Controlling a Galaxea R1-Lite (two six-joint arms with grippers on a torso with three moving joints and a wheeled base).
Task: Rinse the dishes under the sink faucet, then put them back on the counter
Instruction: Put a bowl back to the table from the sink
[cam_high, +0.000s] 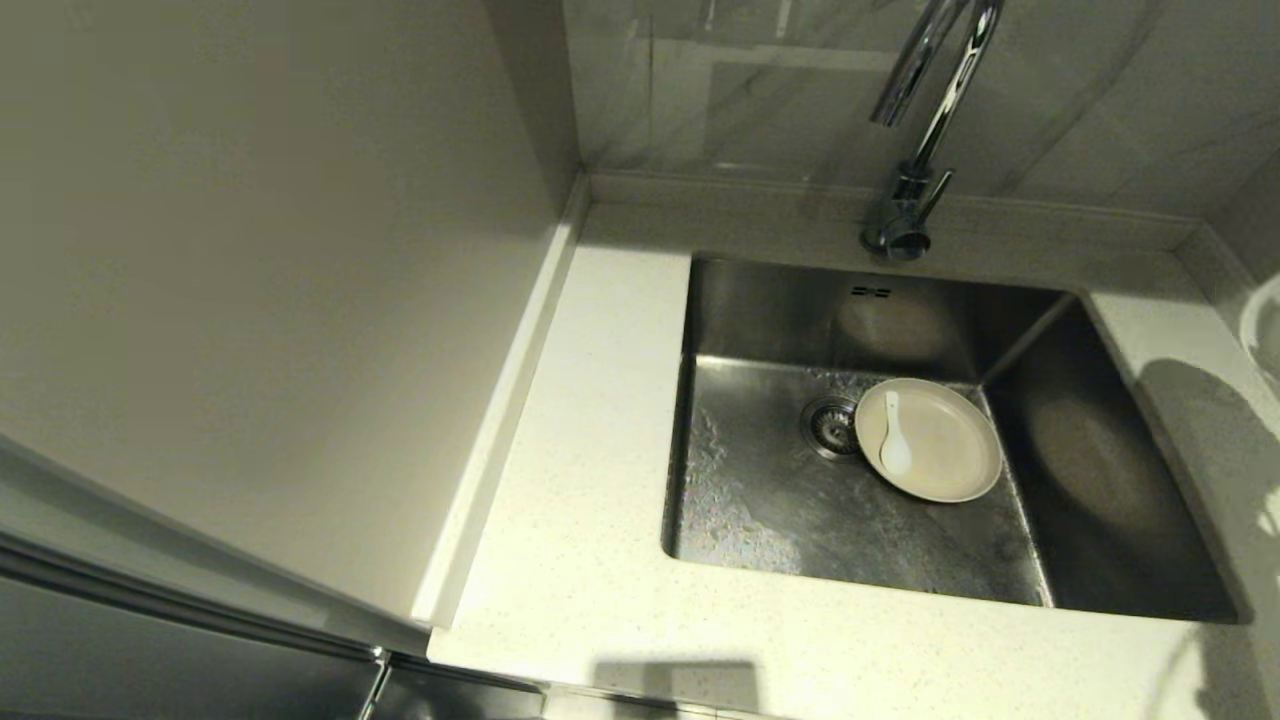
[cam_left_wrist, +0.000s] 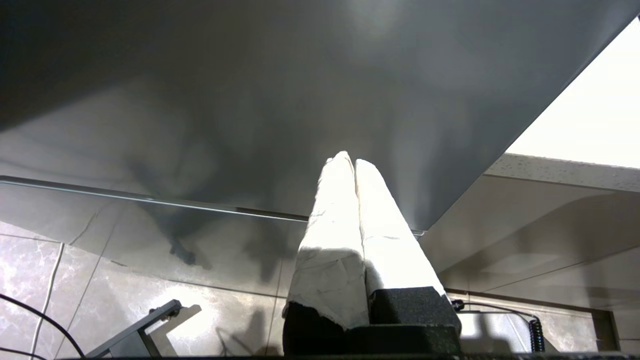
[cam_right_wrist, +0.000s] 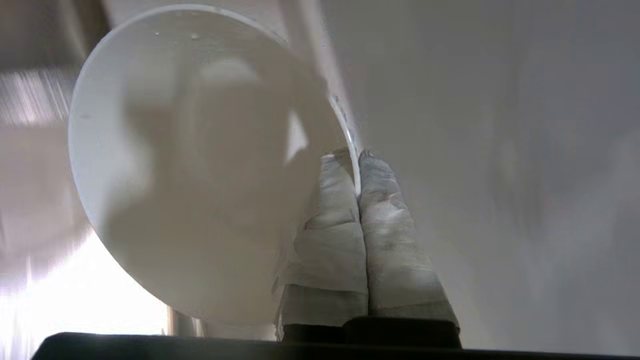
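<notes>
- Head view: sink (cam_high: 760, 300) holds cream plate (cam_high: 940, 445) just right of the drain strainer (cam_high: 830, 425); soup spoon (cam_high: 893, 440) lies in the plate.
- Right gripper (cam_right_wrist: 357, 170) clamped on the white bowl (cam_right_wrist: 190, 160) rim, bowl tilted on edge, at the sink's right.
- Left gripper (cam_left_wrist: 354, 162) pressed together, empty, parked above counter (cam_high: 580, 560) level.

Right gripper (cam_right_wrist: 357, 172): seen only in right wrist view, arm not seen in head view. White-wrapped fingers (cam_right_wrist: 340, 220) pressed together, clamped on rim of white bowl (cam_right_wrist: 190, 165); bowl held tilted, on edge.

Left gripper (cam_left_wrist: 354, 162): seen only in left wrist view, parked above counter level. White-wrapped fingers pressed together, nothing held between them.
</notes>
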